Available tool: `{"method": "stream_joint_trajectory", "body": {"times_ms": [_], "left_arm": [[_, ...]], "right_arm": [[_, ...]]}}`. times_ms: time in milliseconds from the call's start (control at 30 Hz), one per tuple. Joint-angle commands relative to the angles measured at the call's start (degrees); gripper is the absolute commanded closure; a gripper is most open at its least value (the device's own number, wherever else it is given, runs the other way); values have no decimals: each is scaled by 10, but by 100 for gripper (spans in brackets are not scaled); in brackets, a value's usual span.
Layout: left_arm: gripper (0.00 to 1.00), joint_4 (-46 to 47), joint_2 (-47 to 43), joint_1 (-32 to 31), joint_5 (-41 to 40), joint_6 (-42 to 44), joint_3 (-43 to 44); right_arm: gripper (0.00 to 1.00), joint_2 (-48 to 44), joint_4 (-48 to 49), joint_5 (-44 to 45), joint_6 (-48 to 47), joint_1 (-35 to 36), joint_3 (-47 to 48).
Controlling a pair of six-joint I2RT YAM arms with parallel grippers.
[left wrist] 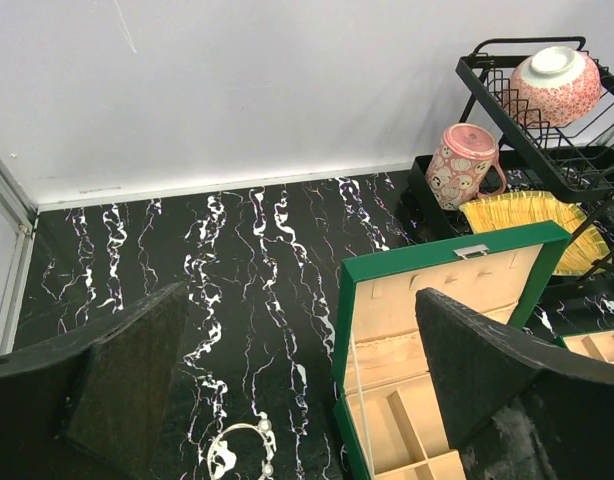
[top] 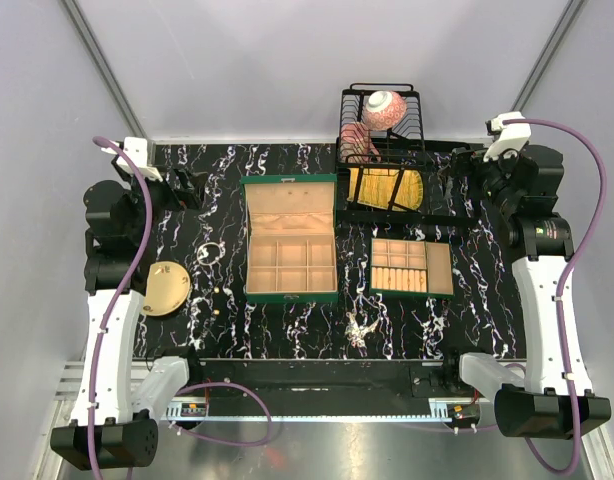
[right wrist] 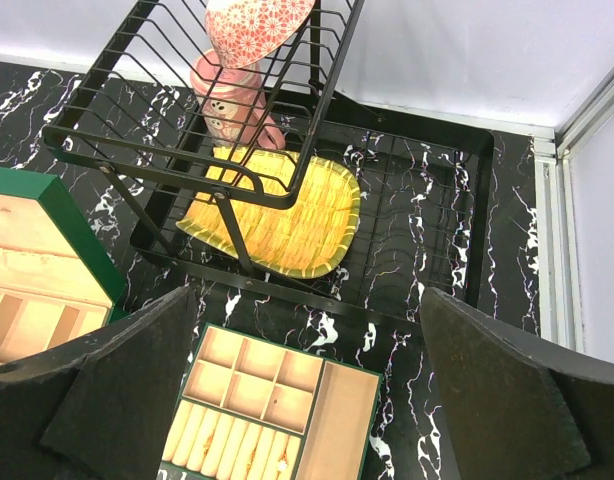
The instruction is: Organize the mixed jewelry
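Observation:
The mixed jewelry lies loose on the black marbled table: a thin hoop [top: 205, 255] left of the big green box [top: 290, 238], a silvery chain tangle [top: 360, 326] near the front edge, and tiny pieces [top: 218, 291] by the gold plate. In the left wrist view the hoop [left wrist: 242, 448] carries small pearls and lies just below my open left gripper [left wrist: 297, 390]; the box [left wrist: 437, 330] stands open to its right. My left gripper [top: 182, 188] hovers at the back left. My right gripper [top: 457, 170] is open at the back right, beside the dish rack. Neither holds anything.
A round gold plate [top: 167, 288] sits at the left. A black dish rack [top: 382, 150] at the back holds a pink bowl [top: 384, 108], a pink mug [left wrist: 465, 165] and a yellow woven plate [right wrist: 277, 215]. The small green tray [top: 412, 267] lies right of the big box.

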Motion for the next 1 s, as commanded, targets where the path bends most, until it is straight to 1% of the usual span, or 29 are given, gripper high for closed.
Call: {"method": "stream_joint_trajectory", "body": {"times_ms": [0, 367, 500, 600, 667, 733, 800, 900, 933, 967], "left_arm": [[1, 16, -12, -1, 13, -5, 0], [1, -1, -22, -1, 19, 3, -5], [1, -12, -23, 0, 35, 10, -2], [1, -33, -27, -2, 71, 31, -2], [1, -58, -29, -2, 91, 59, -3], [1, -79, -29, -4, 118, 82, -8], [1, -91, -30, -9, 141, 96, -15], [1, -120, -29, -16, 160, 125, -22], [1, -125, -27, -19, 164, 140, -23], [1, -130, -26, -20, 168, 147, -25]], "right_arm": [[0, -11, 9, -21, -4, 0, 20], [0, -16, -2, -30, -9, 0, 12], [0, -19, -19, -46, -30, 1, 13], [0, -18, -57, -86, -67, 1, 14], [0, -13, -99, -121, -92, 3, 18], [0, -8, -156, -159, -149, 10, 19], [0, -3, -208, -173, -204, 21, 15], [3, -1, -262, -153, -269, 90, -8], [4, -3, -271, -129, -282, 141, -30], [5, -5, -274, -116, -292, 165, -43]]}}
